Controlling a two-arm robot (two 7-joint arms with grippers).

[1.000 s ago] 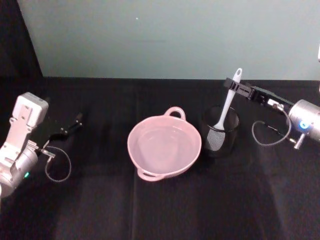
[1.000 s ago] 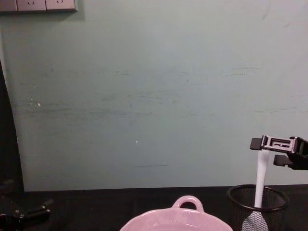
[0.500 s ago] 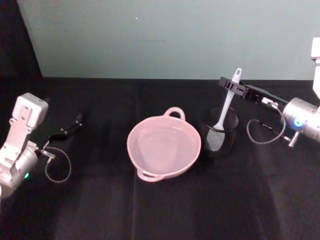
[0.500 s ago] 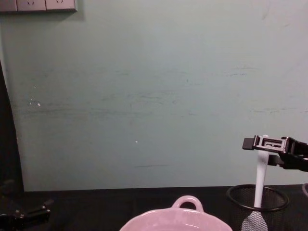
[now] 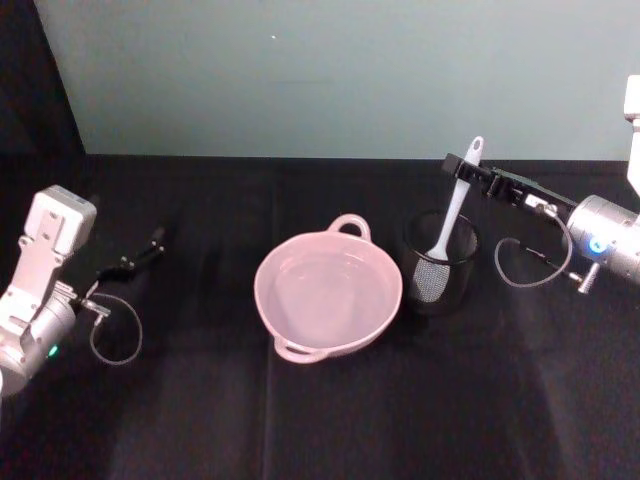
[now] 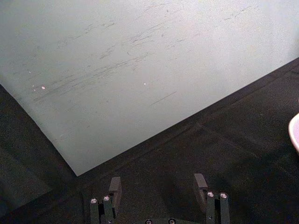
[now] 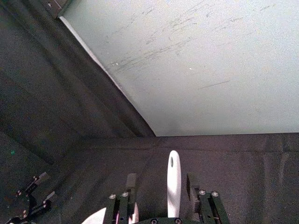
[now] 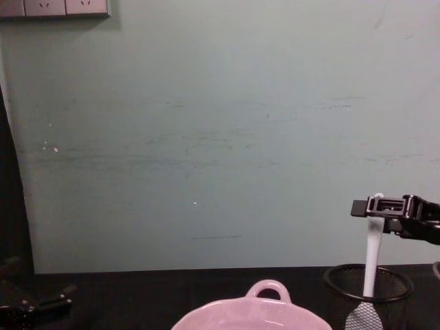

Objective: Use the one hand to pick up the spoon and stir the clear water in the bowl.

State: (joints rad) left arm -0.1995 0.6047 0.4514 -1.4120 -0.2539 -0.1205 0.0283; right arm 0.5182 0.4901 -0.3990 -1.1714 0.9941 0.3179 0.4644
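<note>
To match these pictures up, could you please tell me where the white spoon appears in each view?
Head view: spoon stands in the mesh cup, right of centre, handle between the right gripper's open jaws.
Chest view: spoon at lower right, standing in the cup.
Right wrist view: handle between the jaws.
Left wrist view: wall, cloth, the pink bowl's rim.
Shared landmark: the bowl beside the cup.

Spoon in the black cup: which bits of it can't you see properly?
1. Chest view: the blade of the spoon is cut off by the bottom edge and sits partly behind the wire of the mesh cup.
2. Head view: the cup's mesh veils the blade's outline.
3. Right wrist view: the right gripper hides everything below the upper handle.
</note>
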